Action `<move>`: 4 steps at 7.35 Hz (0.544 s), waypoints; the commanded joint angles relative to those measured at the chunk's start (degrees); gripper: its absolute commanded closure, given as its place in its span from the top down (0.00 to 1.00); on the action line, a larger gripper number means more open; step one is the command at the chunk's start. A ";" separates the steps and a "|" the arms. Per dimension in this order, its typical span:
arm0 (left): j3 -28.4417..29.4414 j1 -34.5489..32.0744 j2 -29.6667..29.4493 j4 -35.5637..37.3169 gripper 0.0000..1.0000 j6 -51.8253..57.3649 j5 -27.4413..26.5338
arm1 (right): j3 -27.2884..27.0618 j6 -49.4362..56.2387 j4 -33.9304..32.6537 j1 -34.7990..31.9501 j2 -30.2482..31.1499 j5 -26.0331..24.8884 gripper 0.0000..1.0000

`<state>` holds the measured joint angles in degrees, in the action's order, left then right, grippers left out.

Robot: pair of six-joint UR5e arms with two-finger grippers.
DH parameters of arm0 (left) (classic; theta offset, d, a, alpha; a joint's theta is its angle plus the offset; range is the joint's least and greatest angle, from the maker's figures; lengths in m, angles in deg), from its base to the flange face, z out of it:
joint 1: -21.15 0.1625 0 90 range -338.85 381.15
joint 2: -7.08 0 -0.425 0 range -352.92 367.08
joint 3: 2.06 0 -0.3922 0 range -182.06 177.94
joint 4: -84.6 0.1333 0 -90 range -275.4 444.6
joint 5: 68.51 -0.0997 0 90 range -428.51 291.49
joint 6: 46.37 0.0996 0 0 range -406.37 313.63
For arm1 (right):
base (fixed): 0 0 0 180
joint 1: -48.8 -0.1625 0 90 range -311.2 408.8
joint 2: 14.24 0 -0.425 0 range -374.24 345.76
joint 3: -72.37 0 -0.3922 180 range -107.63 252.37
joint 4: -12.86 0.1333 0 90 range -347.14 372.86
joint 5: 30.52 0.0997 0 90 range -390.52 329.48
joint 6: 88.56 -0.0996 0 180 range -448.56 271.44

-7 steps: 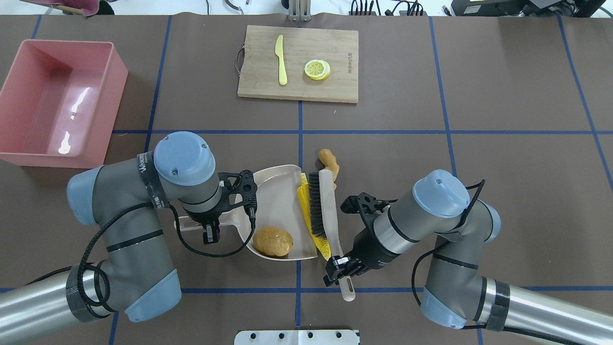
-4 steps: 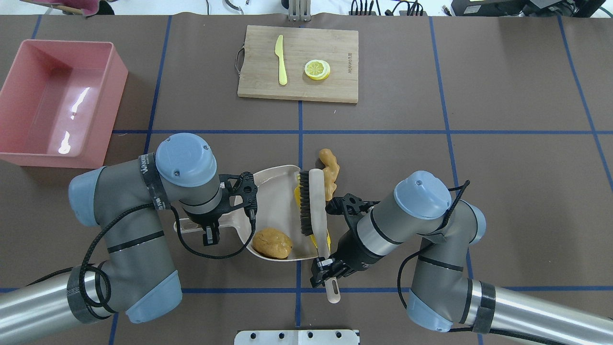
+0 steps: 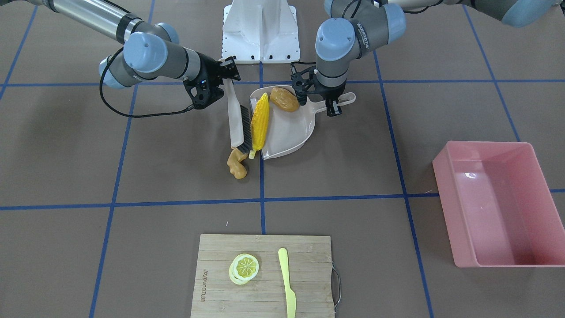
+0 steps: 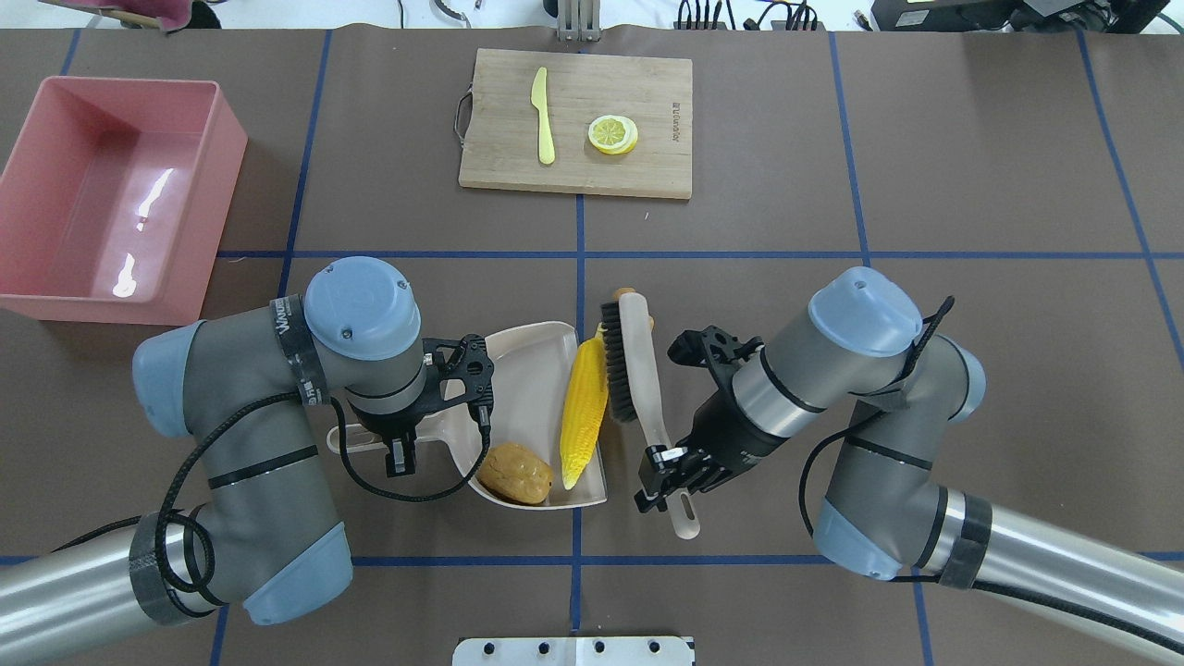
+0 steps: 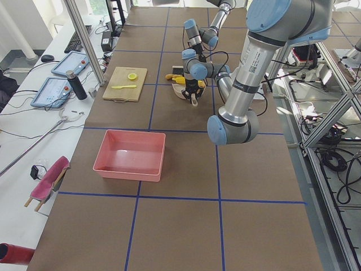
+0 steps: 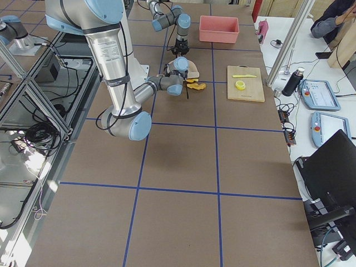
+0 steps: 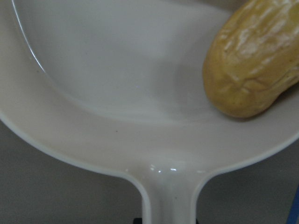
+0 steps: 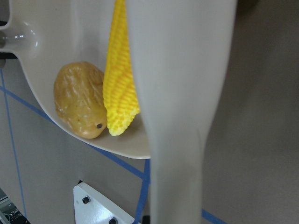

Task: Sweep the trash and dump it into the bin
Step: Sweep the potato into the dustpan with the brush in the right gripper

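Observation:
The beige dustpan (image 4: pixel 527 388) holds the brown potato (image 4: pixel 515 474) and the yellow corn cob (image 4: pixel 583 412). My left gripper (image 4: pixel 396 437) is shut on the dustpan's handle. My right gripper (image 4: pixel 668 472) is shut on the handle of a white brush (image 4: pixel 631 365), whose bristles stand just right of the corn. The tan ginger root (image 3: pixel 237 164) lies on the table at the brush's far end, outside the pan, mostly hidden from overhead. The pink bin (image 4: pixel 217 194) stands empty at the far left. The left wrist view shows the potato (image 7: pixel 252 60) in the pan (image 7: pixel 117 93).
A wooden cutting board (image 4: pixel 573 162) with a yellow knife (image 4: pixel 543 116) and a lemon slice (image 4: pixel 612 134) lies at the far centre. The robot's white base plate (image 4: pixel 573 650) is at the near edge. Blue tape lines cross the brown table.
The brush swept left and pushed the corn into the dustpan, then drew back right and farther away over the ginger. The potato stayed at about the same place in the pan.

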<state>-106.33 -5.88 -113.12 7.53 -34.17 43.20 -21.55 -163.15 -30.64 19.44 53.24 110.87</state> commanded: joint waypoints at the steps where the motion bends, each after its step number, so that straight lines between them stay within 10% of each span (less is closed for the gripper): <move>1: -0.23 -0.21 -0.21 1.92 0.00 0.10 0.00 | -0.12 2.41 0.17 -4.47 2.47 4.66 0.00; 4: -0.24 -0.48 -1.00 4.90 0.00 0.19 0.00 | 2.32 10.32 0.08 -7.02 5.73 5.20 0.00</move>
<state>-106.56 -6.24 -113.87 11.18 -33.99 43.20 -20.71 -155.81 -30.53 13.63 57.99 115.72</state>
